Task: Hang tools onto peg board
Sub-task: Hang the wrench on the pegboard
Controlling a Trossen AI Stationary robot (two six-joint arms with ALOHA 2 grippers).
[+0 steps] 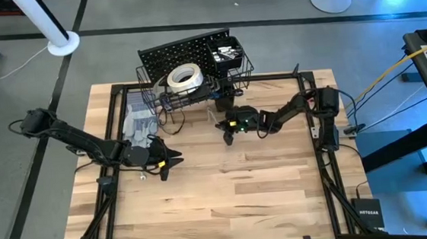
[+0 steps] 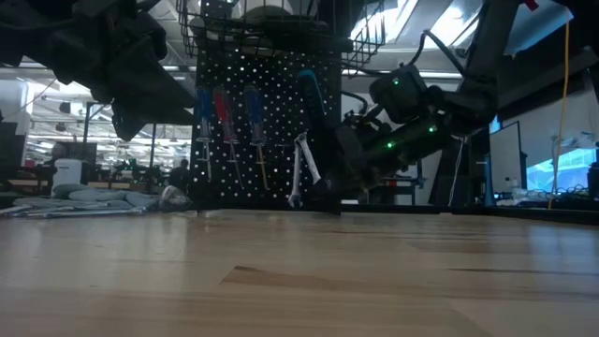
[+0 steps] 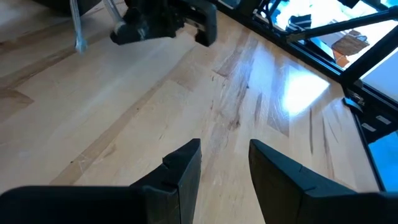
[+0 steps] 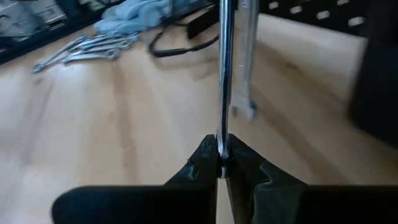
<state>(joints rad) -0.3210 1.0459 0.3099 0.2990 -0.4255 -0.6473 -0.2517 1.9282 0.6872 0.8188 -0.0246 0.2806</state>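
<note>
The black peg board (image 1: 185, 53) stands at the table's far middle, with a wire basket (image 1: 196, 86) holding a white tape roll (image 1: 183, 77). Blue and red screwdrivers (image 2: 225, 117) and a silver wrench (image 4: 245, 68) hang on its face. My right gripper (image 1: 224, 128) is just in front of the board, shut on another silver wrench (image 4: 222, 74). My left gripper (image 1: 172, 160) is open and empty above the table's left middle. Loose wrenches (image 4: 81, 48) lie flat on the table at the far left. My right gripper pinches one end of the wrench (image 4: 221, 138) between its two fingertips (image 4: 205, 158). The fingers come about level from the table's right. The wrench stands up from the fingertips, edge-on, clear of the table and close beside the hanging wrench.
Grey gloves (image 1: 139, 125) lie on the table left of the peg board, next to the loose wrenches. A black cable (image 4: 180, 43) loops on the table by the board's foot. Bare wood fills the near half of the table (image 1: 227, 195).
</note>
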